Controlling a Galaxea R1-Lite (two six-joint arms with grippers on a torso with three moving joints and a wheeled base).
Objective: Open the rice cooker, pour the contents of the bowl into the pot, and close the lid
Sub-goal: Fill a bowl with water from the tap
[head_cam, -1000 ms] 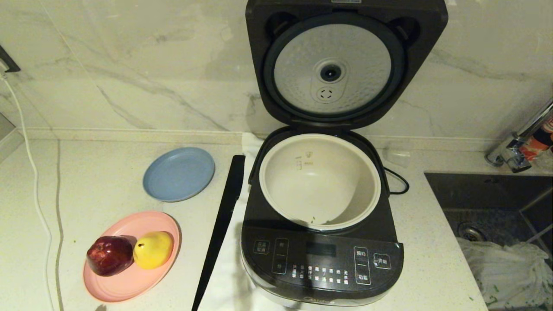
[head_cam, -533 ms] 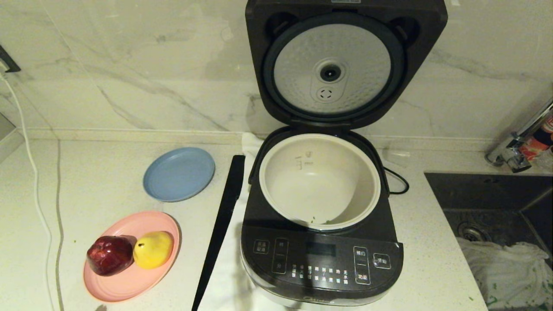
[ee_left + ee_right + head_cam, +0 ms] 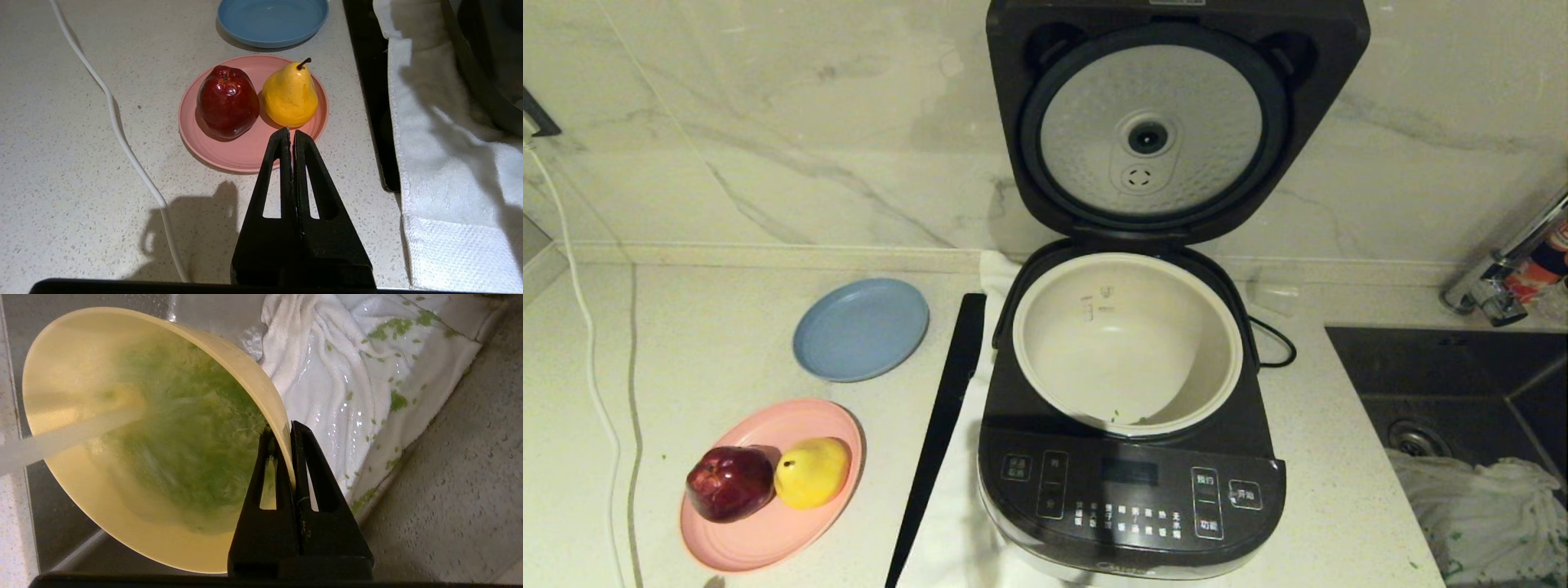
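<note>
The dark rice cooker (image 3: 1131,490) stands mid-counter with its lid (image 3: 1176,122) raised, silver underside facing me. The cream pot (image 3: 1127,343) inside holds only a few green bits near its front wall. Neither arm shows in the head view. In the right wrist view my right gripper (image 3: 286,430) is shut on the rim of the pale-yellow bowl (image 3: 81,375), held tilted above the sink; green contents (image 3: 196,437) cover its inside. My left gripper (image 3: 291,132) is shut and empty, hanging over the counter near the pink plate (image 3: 241,151).
A red apple (image 3: 729,482) and a yellow pear (image 3: 811,471) lie on the pink plate. Behind it sits a blue plate (image 3: 861,328). A black strip (image 3: 939,433) and white towel flank the cooker's left. In the sink (image 3: 1445,367) at right lies a wet white cloth (image 3: 347,375) with green flecks.
</note>
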